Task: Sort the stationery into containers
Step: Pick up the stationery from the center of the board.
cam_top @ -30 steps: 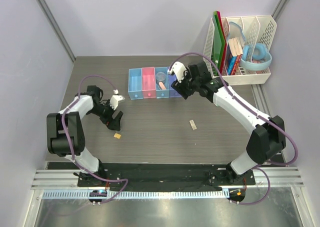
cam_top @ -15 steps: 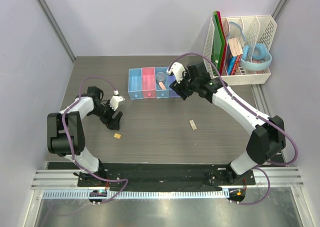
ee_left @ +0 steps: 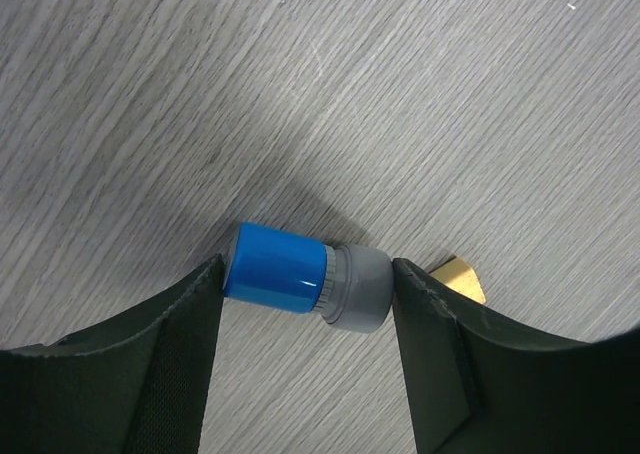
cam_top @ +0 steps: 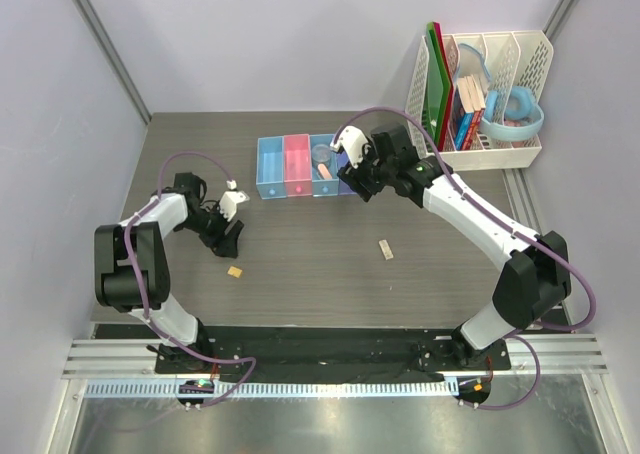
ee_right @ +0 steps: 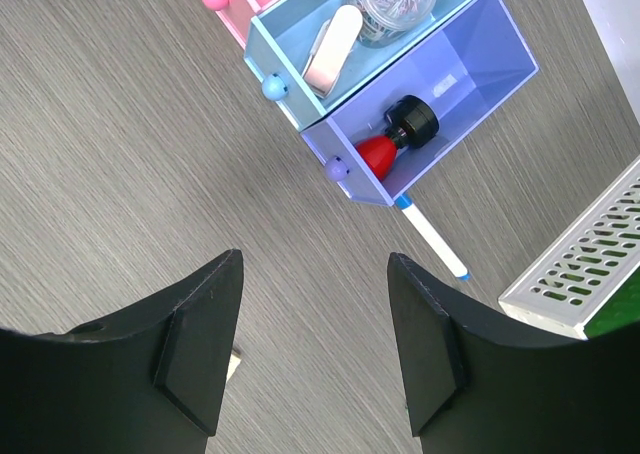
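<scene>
Barely shifted from a second ago, our left end effector [cam_top: 233, 238] sits low on the desk [ee_left: 300, 74], jaws spread. The blue-capped cylinder [ee_left: 300, 279] lies crosswise between its fingers, the tiny yellow piece [ee_left: 455, 277] just beyond. We see our right end effector [ee_right: 315, 264] edged leftward, jaws apart and empty, just before the violet bin [ee_right: 495, 59] holding the red-black piece [ee_right: 395, 139].

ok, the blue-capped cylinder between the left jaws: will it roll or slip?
Likely rolls: the cylinder is round and on its side. Its glossy cap looks slick, so may slip; the ribbed grey end should grip better. Probably rigid plastic.
</scene>
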Controlling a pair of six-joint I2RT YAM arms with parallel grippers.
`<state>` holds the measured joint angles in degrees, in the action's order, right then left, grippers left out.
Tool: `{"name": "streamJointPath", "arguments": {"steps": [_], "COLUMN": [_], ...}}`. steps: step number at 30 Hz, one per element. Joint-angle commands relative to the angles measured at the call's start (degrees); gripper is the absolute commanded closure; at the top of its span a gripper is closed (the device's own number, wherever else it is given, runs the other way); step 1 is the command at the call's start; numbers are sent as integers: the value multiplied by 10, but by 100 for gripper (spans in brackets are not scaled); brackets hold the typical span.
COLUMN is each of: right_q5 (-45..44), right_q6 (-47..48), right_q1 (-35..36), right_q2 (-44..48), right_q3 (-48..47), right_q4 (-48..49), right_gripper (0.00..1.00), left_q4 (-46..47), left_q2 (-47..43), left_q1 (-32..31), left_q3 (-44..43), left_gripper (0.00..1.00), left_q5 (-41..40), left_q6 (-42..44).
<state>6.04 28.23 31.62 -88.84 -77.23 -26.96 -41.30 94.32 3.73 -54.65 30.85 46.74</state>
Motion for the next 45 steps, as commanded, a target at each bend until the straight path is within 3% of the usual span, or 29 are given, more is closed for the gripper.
{"name": "streamJointPath", "arguments": {"steps": [1,11,21,31,45], "right_q5": [-8,-9,-43,-38,-33], "right_q6": [-5,-1,10,7,7], "right_q1": [4,5,2,-65,-162], "right_q2": [29,17,-10,-6,44], "right_q3": [-6,-8,-11,-6,72], "right_q4": [23,27,49,49,55], "right_gripper": [36,36,36,36,36], "left_q4": [-15,-44,26,32,-14], "left_q2": [-22,-79,-82,31,237], "left_q1": [1,-35,-147,-209,-275], "left_q3": [-19,-85,-119,-271,-558], "left_gripper": [37,38,38,37,37], "left_q5": [20,51,30,10,15], "left_q6": [-14,-59,-135,-164,-182]}}
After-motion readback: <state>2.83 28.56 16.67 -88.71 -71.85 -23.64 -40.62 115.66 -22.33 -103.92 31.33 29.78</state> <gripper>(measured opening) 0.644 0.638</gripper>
